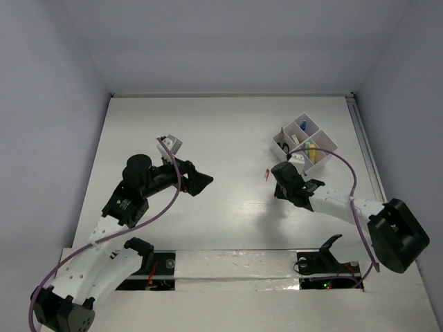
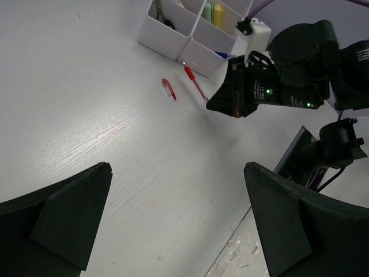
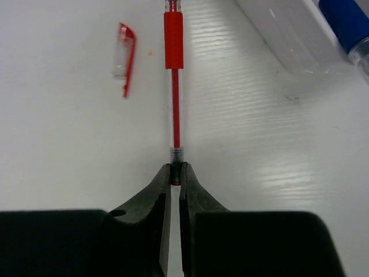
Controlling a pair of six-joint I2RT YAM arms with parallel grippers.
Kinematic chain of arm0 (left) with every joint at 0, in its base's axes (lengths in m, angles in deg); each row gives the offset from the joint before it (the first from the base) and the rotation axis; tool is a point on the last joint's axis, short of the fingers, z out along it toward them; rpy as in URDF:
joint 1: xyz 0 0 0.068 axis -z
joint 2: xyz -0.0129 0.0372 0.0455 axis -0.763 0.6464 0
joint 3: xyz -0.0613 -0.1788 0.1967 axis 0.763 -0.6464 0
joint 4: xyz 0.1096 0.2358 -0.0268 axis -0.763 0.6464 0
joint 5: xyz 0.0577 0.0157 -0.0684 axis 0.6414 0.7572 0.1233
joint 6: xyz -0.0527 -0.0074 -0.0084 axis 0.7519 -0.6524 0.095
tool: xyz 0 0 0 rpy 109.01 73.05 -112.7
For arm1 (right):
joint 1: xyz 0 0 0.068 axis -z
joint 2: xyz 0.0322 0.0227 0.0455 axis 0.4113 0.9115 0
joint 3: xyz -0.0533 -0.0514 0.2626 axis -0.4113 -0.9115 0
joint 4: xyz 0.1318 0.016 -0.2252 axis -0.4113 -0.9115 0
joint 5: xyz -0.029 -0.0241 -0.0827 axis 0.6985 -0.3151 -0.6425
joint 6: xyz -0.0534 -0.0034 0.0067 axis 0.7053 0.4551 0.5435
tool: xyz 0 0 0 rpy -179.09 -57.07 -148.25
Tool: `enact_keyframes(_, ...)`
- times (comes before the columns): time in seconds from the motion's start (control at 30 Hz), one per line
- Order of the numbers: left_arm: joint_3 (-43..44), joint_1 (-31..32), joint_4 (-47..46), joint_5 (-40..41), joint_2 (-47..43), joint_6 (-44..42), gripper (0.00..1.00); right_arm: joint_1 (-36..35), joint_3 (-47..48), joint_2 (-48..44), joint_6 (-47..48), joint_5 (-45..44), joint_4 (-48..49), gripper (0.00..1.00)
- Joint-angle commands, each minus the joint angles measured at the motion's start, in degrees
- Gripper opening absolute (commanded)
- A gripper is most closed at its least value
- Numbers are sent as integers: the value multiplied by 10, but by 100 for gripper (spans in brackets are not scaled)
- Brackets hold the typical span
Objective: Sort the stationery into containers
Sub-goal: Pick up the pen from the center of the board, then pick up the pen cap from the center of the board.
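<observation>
The red pen (image 3: pixel 174 86) is held over the white bench (image 1: pixel 228 138), with its far end near the white tray (image 1: pixel 325 142). The right wrist view shows what the top view cannot. There the right hand (image 3: pixel 175 173) is almost shut, and its two tips pinch the back end of the pen. A small red and clear cap (image 3: pixel 124 57) lies near the pen, not touching it.

The left wrist view shows the left hand (image 2: pixel 177 173) wide open with nothing in it, well apart from the pen.

Pale walls (image 1: pixel 228 41) stand around the bench.

From the top, only a tiny red speck shows by the right hand. A blue pen (image 3: pixel 346 23) is cut off at the picture's corner. Yellow sticks (image 1: pixel 309 146) sit in the tray, and the other things in it are too small to tell.
</observation>
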Motion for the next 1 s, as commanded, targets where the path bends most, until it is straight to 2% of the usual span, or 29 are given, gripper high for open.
enact_keyframes(0.0, 24, 2, -22, -30, 7, 6, 99, -32, 14, -67, -17, -22, -4, 0)
enact_keyframes(0.1, 20, 2, -25, -44, 9, 12, 99, -75, 14, -120, -18, -21, 4, 0)
enact_keyframes(0.2, 18, 2, -27, -54, 12, 18, 97, -118, -2, -162, -10, 5, 68, 0)
enact_keyframes(0.33, 12, 2, -60, -85, 19, 34, 93, -168, -32, -193, 6, 63, 251, 0)
enact_keyframes(0.4, 6, 2, -72, -111, 25, 44, 89, -191, -36, -183, 35, 81, 331, 0)
enact_keyframes(0.5, 5, 2, -81, -118, 32, 54, 85, -222, -29, -153, 61, 80, 394, 0)
enact_keyframes(0.7, 5, -4, -87, -114, 38, 59, 71, -269, 17, -87, 96, 75, 465, 0)
enact_keyframes(0.97, 4, -4, -83, -95, 35, 55, 55, -306, 52, -25, 93, 62, 561, 0)
